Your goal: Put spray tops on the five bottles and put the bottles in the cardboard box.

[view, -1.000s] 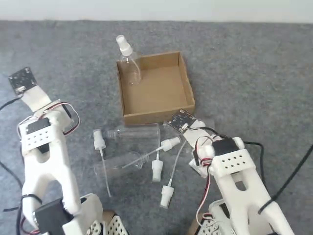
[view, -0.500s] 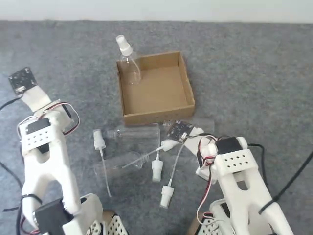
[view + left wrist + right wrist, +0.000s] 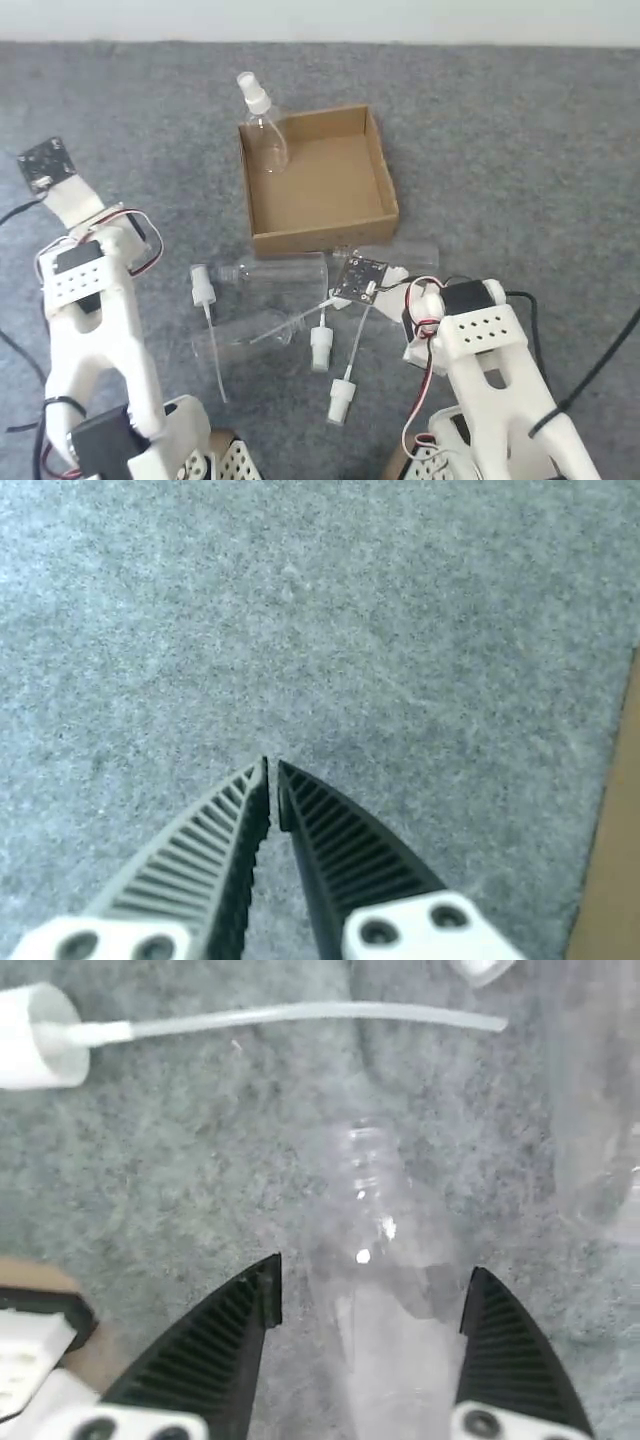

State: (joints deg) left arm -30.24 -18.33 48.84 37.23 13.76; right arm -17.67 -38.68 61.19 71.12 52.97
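- One grey, carpet-like cover [image 3: 520,130] spans the table, and a pale wall [image 3: 400,20] runs along its far edge.
- Left of centre, a loose spray top [image 3: 203,288] with a long tube lies beside two clear bottles on their sides: the first bottle [image 3: 275,272] just in front of the box, the second bottle [image 3: 240,337] nearer the arms.
- At mid-table the cardboard box [image 3: 385,190] sits open, with a capped bottle [image 3: 264,135] leaning in its far left corner, the white top poking above the rim.
- At the table's left side the left arm [image 3: 95,320] stands well apart from the bottles. The left gripper [image 3: 272,770] hangs over bare cover, its fingers [image 3: 230,830] pressed nearly together with only a slit between them, holding nothing.
- Right of centre the right arm [image 3: 485,345] bends forward, with the right gripper [image 3: 375,1268] low just in front of the box. Its fingers [image 3: 225,1330] are spread wide on either side of an uncapped bottle [image 3: 368,1185], whose threaded neck points away from them.
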